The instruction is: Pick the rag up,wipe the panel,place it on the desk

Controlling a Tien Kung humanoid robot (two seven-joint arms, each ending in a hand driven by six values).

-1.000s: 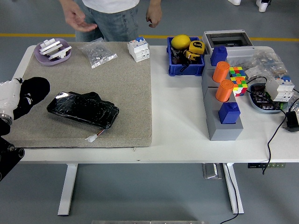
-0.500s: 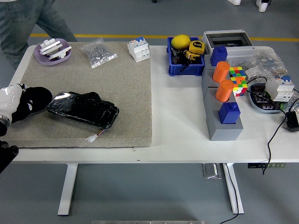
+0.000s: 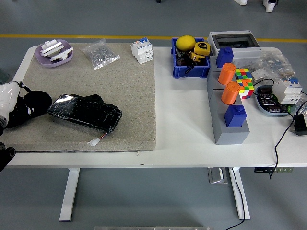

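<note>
- The robot's left hand, with a black, rounded rag at it, sits at the left edge of the coarse beige felt mat; whether its fingers are curled or spread cannot be told, nor whether it holds the rag.
- Just right of that hand lies the glossy black rectangular panel, wrapped in crinkled clear film, tilted with its right end nearer; its left corner touches or nearly touches the rag.
- A small white connector on a short wire lies on the mat near the panel's near right corner.
- At the mat's far left stands a shallow lilac dish holding white plastic pieces; beside it is a crumpled clear bag of small parts.
- A white circuit breaker block stands at the mat's far right corner.
- On the bare white table to the right are a blue bin and a grey stepped block carrying two orange cylinders.
</note>
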